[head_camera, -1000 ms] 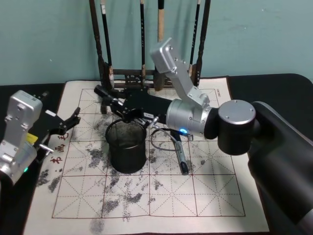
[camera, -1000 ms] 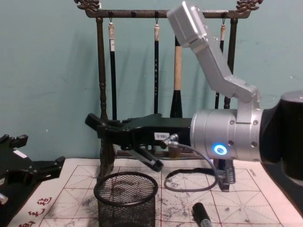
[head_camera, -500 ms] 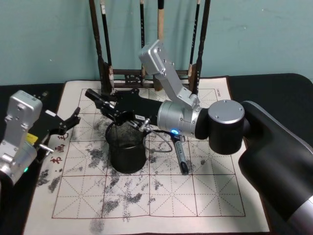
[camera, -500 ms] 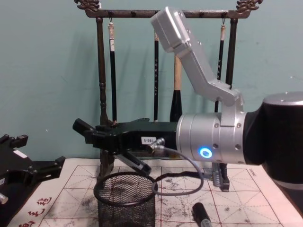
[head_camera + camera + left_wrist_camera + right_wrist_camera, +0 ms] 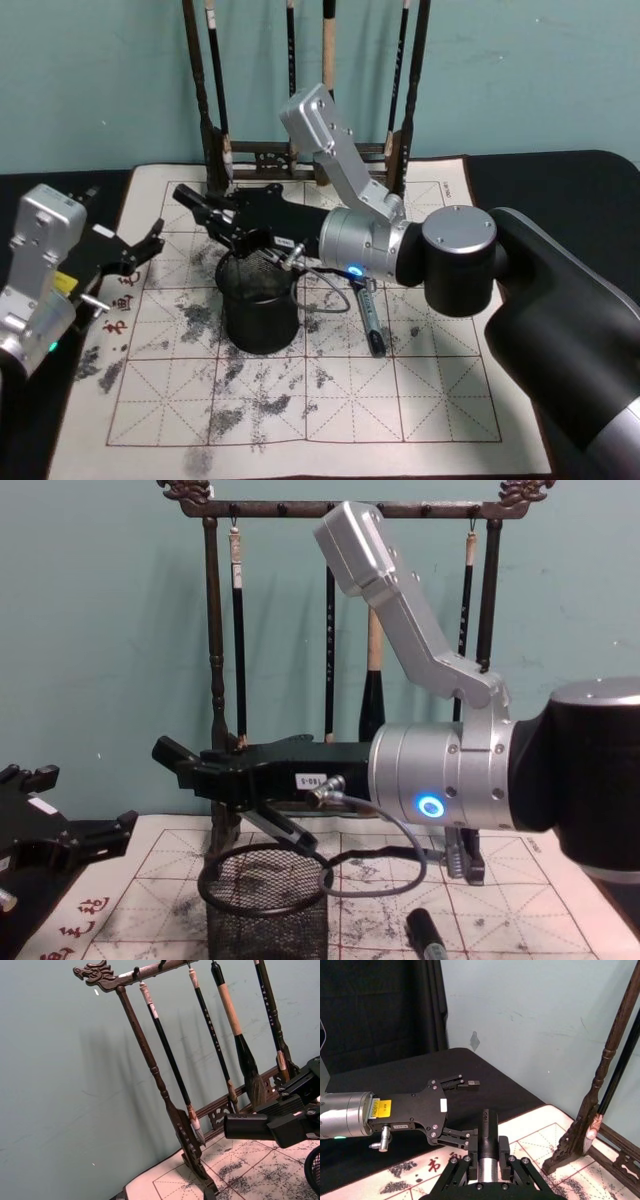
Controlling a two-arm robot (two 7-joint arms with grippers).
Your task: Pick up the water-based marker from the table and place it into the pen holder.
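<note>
**Right gripper** (image 5: 235,228): it reaches leftward over the mat (image 5: 330,400) and sits directly above the pen holder (image 5: 258,325). The fingers (image 5: 472,1146) are drawn in tight on either side of the marker (image 5: 489,1127) and clamp it near its middle.

**Marker:** it is black at one end and silver at the other. It is held on a slant and is clear of the table (image 5: 560,175). The black end is raised and points to the far left. The silver end is lowered toward the near right. The lowered end hangs at the far right part of the pen holder's round rim, and contact with the rim cannot be determined. The marker is not yet inside the holder.

**Pen holder:** it stands upright on the ink-stained gridded mat, left of centre. It is on the near side of the brush rack (image 5: 213,630), which stands at the mat's far edge.

**Second pen** (image 5: 371,322): it lies flat on the mat to the right of the pen holder, apart from it and below the right arm's silver wrist. A grey cable (image 5: 380,885) loops down from the right gripper between the holder and this pen.

**Left gripper** (image 5: 150,250): it sits at the mat's left edge, apart from the pen holder and pointing right. The fingers are spread wide with nothing between them.
</note>
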